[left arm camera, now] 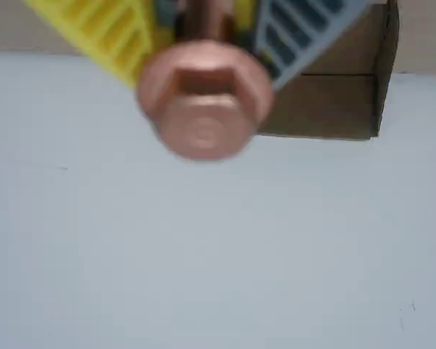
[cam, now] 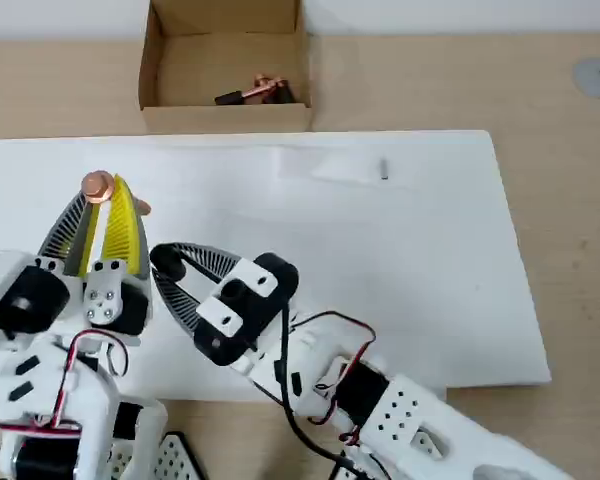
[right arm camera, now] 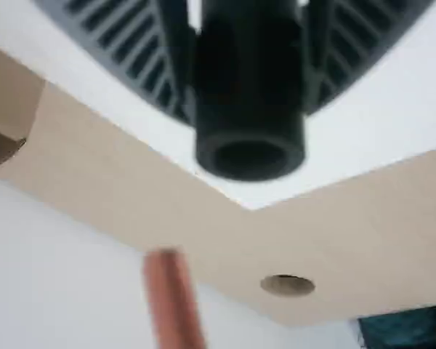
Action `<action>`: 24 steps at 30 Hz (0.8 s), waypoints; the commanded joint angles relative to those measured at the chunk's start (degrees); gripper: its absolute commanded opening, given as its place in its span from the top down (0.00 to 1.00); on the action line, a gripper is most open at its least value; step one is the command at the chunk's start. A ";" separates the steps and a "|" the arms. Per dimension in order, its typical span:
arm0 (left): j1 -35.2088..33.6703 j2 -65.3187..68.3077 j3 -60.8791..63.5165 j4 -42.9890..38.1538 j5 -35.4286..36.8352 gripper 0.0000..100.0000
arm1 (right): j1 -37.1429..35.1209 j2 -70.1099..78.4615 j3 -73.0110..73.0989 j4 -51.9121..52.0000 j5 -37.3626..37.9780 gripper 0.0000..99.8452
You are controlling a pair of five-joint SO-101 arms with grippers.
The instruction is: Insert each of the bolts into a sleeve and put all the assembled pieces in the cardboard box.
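My left gripper (cam: 102, 195), with one yellow finger, is shut on a copper bolt (cam: 98, 187) over the left part of the white mat (cam: 380, 270). In the left wrist view the bolt's hexagonal head (left arm camera: 203, 102) faces the camera. Just to its right, my right gripper (cam: 168, 264) is shut on a black sleeve (cam: 166, 260). The sleeve's open end (right arm camera: 251, 156) shows in the right wrist view, with the copper bolt (right arm camera: 173, 305) a short way off and apart from it. The cardboard box (cam: 160, 60) stands beyond the mat and holds assembled copper-and-black pieces (cam: 262, 92).
A small dark speck (cam: 384, 170) lies on the mat's far side. A round grommet (cam: 595, 75) sits in the wooden table at the far right. The box's corner (left arm camera: 349, 94) shows behind the bolt in the left wrist view.
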 commanded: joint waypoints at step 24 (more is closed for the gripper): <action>12.04 -0.40 -10.46 10.29 0.35 1.00 | -0.57 -1.89 -0.40 -1.76 -0.53 0.99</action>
